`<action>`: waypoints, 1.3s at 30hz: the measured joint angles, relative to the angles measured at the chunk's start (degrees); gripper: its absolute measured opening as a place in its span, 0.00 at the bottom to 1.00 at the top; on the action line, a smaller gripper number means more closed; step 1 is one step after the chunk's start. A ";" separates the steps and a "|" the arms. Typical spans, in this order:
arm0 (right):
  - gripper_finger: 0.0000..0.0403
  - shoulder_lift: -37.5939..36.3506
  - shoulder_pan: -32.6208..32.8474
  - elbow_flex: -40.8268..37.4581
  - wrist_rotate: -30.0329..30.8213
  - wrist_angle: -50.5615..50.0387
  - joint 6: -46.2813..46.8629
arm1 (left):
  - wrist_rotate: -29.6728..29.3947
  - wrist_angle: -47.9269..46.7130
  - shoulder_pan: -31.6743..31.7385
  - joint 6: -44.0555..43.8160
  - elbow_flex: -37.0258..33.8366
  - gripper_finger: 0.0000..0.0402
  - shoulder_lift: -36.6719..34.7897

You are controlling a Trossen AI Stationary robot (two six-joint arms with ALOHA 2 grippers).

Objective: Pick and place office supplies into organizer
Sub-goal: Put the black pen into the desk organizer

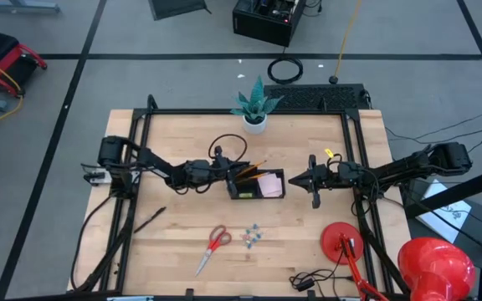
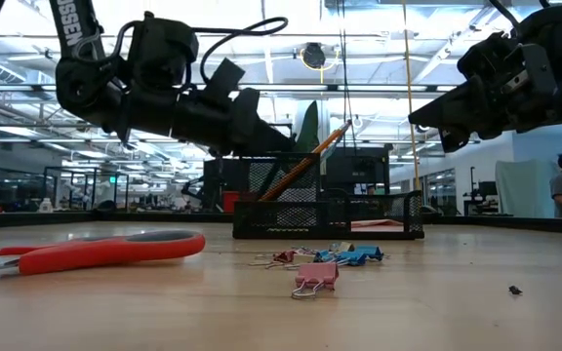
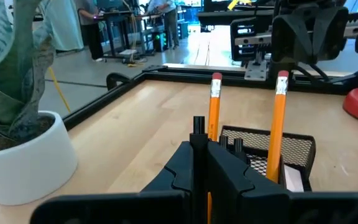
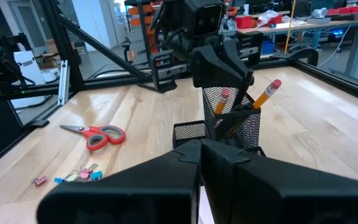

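The orange wooden pencil (image 3: 214, 115) stands tilted in the black mesh organizer (image 1: 256, 185) at mid-counter (image 1: 191, 217). The left gripper (image 1: 228, 171), apparently clamped on a dark pen, sits at the organizer's 9 o'clock; release only once seated. The right gripper (image 1: 295, 179), jaws together, waits at 3 o'clock.

We count two orange pencils (image 3: 277, 127) standing in one black mesh organizer (image 1: 257, 185), one pair of red-handled scissors (image 1: 213, 247), one cluster of small binder clips (image 1: 252, 237) whose number we cannot tell, one potted plant (image 1: 255, 107), and one red lamp (image 1: 435, 266).
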 joint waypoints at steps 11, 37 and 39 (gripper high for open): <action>0.01 0.00 -0.02 0.02 0.00 -0.02 -0.44 | 3.60 -0.35 -0.52 1.89 0.09 0.06 0.21; 0.01 -0.02 -0.01 0.00 0.00 -0.29 -0.42 | 3.23 -4.22 -5.95 14.05 0.31 0.51 -13.39; 0.01 -0.02 0.00 0.00 0.00 -0.50 -0.40 | 0.75 -11.08 -8.68 16.74 0.32 0.49 -18.81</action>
